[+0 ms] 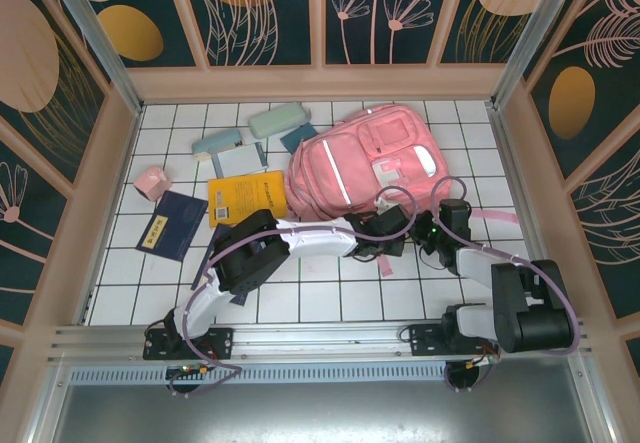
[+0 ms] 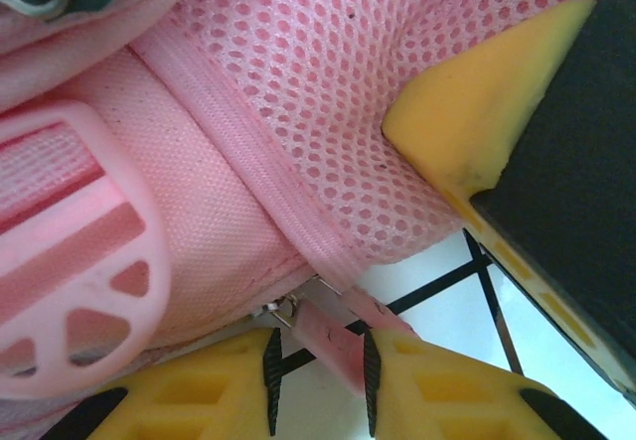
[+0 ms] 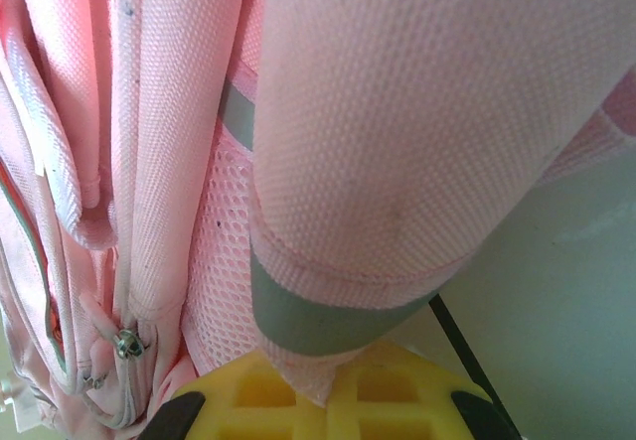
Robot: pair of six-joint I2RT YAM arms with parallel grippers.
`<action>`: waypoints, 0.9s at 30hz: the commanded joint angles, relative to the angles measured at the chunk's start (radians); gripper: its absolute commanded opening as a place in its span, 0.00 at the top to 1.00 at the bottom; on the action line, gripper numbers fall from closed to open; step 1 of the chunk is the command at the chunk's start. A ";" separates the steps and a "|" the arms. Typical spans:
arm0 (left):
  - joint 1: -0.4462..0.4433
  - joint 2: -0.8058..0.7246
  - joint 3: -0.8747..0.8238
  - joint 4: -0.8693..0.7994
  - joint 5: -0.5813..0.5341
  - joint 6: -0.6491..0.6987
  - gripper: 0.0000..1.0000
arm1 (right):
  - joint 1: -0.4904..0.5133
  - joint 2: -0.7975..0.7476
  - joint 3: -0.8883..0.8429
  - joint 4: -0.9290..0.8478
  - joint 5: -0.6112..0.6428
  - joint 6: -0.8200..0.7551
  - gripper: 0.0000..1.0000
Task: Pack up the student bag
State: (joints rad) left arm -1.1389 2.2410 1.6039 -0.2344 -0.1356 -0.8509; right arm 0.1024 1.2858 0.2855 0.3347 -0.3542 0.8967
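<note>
Pinched in the closed right gripper [image 3: 328, 388] is a grey-striped edge of the student bag [image 1: 365, 163], which lies front up on the bench [image 1: 300, 293]. The left gripper [image 2: 318, 366], narrow, straddles its pink tab [image 2: 333, 339]; whether it is clamped I cannot tell.

There is one pink student bag [image 1: 365, 168], at the frame's centre. To its left are one yellow book [image 1: 245, 200], two navy booklets [image 1: 172, 223], one light blue notebook [image 1: 238, 161], one small pink box [image 1: 152, 181], one dark blue item [image 1: 298, 137] partly under the bag, and two pale oblong cases, a greenish case [image 1: 277, 120] and a bluish case [image 1: 217, 144]. Two arms enter from the bottom, the left arm [image 1: 310, 233] and the right arm [image 1: 482, 259].
</note>
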 commanded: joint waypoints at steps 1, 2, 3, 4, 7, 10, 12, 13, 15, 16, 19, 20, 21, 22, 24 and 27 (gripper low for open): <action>0.009 0.052 0.050 -0.068 -0.019 -0.004 0.71 | 0.002 0.023 -0.008 -0.028 -0.038 -0.010 1.00; 0.008 0.065 0.070 -0.074 -0.014 -0.002 0.71 | 0.002 0.027 -0.008 -0.026 -0.040 -0.011 1.00; 0.008 0.077 0.087 -0.079 -0.008 -0.001 0.71 | 0.001 0.027 -0.007 -0.025 -0.040 -0.011 1.00; 0.008 0.088 0.103 -0.084 -0.002 0.001 0.71 | 0.003 0.030 -0.008 -0.025 -0.040 -0.010 1.00; 0.008 0.113 0.140 -0.092 0.016 0.004 0.71 | 0.002 0.030 -0.008 -0.024 -0.042 -0.013 1.00; 0.009 0.141 0.177 -0.112 0.028 -0.002 0.74 | 0.002 0.030 -0.003 -0.027 -0.043 -0.013 1.00; 0.009 0.156 0.197 -0.132 0.029 -0.005 0.78 | 0.001 0.028 -0.001 -0.032 -0.046 -0.012 1.00; 0.008 0.156 0.198 -0.140 0.025 -0.009 0.83 | 0.001 0.026 0.002 -0.037 -0.048 -0.013 1.00; 0.009 0.149 0.186 -0.138 0.017 -0.015 0.93 | 0.002 0.018 0.007 -0.046 -0.044 -0.014 1.00; 0.009 0.143 0.178 -0.138 0.010 -0.017 0.95 | 0.001 0.014 0.010 -0.050 -0.043 -0.014 1.00; 0.009 0.115 0.146 -0.134 -0.010 -0.022 1.00 | 0.001 0.007 0.021 -0.065 -0.036 -0.019 1.00; 0.010 0.102 0.134 -0.135 -0.013 -0.020 1.00 | 0.002 0.005 0.026 -0.072 -0.031 -0.021 1.00; 0.012 0.086 0.122 -0.136 -0.018 -0.017 1.00 | 0.001 0.003 0.031 -0.080 -0.027 -0.026 1.00; 0.013 0.071 0.113 -0.139 -0.023 -0.014 1.00 | 0.001 0.001 0.035 -0.086 -0.021 -0.030 1.00; 0.018 0.037 0.098 -0.159 -0.036 -0.004 1.00 | 0.001 -0.007 0.041 -0.102 -0.006 -0.035 1.00; 0.035 -0.011 0.069 -0.203 -0.043 0.012 1.00 | -0.006 -0.023 0.046 -0.125 0.023 -0.043 1.00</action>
State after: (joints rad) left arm -1.1282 2.2833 1.7107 -0.3874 -0.1467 -0.8631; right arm 0.0887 1.2850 0.3149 0.2882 -0.3382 0.8852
